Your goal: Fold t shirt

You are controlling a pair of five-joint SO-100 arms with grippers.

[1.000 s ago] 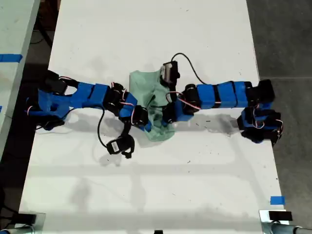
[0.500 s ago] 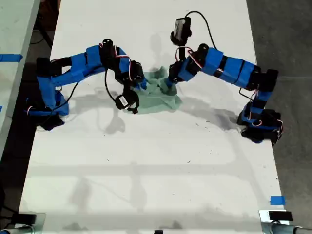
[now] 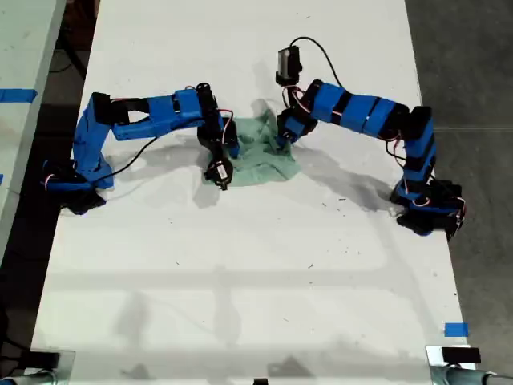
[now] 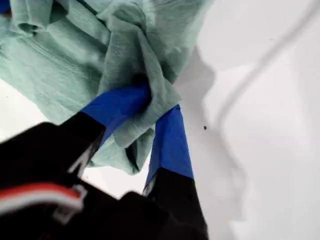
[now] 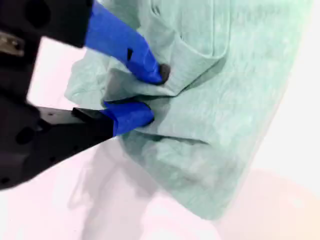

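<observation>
Mint-green cloth fills both wrist views. My first gripper [image 4: 157, 112] has its blue jaws pinched on a fold of the t shirt [image 4: 65, 60]; my second gripper [image 5: 145, 92] clamps another bunched fold, jaws nearly closed on it. In the exterior view the t shirt [image 3: 260, 156] lies crumpled mid-table [image 3: 240, 273] between both arms' tips.

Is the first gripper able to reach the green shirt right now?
Yes, it looks so: my first gripper already has a fold of the t shirt pinched between its blue fingers. Nothing blocks it; my second gripper grips another fold.
</observation>
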